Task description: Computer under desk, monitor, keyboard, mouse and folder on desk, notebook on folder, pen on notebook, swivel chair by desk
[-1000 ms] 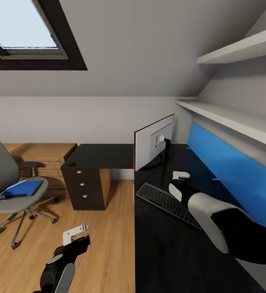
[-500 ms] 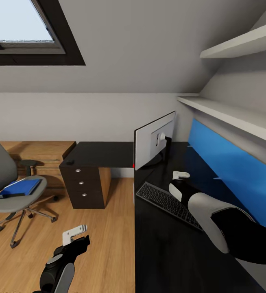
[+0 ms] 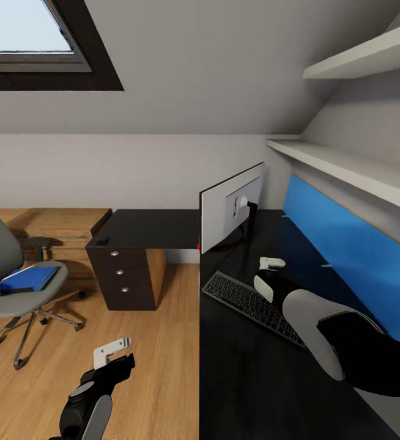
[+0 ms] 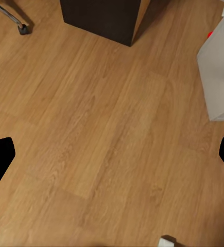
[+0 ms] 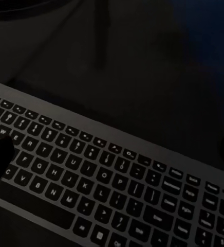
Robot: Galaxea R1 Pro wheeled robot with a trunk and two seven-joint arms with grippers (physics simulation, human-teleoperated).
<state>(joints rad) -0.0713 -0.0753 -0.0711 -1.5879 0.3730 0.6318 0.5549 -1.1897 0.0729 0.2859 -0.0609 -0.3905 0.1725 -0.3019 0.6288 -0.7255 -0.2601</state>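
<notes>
The monitor [image 3: 229,211] stands on the black desk [image 3: 243,379], its grey back towards me. The keyboard [image 3: 249,301] lies in front of it, and my right gripper [image 3: 272,263] hovers open just above the keys [image 5: 112,154]. A small dark mouse [image 3: 102,241] sits on the desk's far wing above the drawers. The swivel chair [image 3: 4,287] stands apart at the left, with the blue folder [image 3: 27,278] on its seat and a dark flat item on the folder's near edge. My left gripper [image 3: 111,352] hangs open over the floor [image 4: 112,159]. The grey computer [image 4: 218,77] stands under the desk.
A dark drawer unit [image 3: 126,278] with silver knobs holds up the desk's far wing. A low light-wood counter [image 3: 53,223] runs behind the chair. A blue wall panel [image 3: 347,250] and white shelves [image 3: 347,168] line the right wall. Wood floor [image 3: 145,366] lies between chair and desk.
The whole view has shifted slightly, so the camera moved: window and chair slid left, and the monitor slid up. Both arms keep the same pose in the picture.
</notes>
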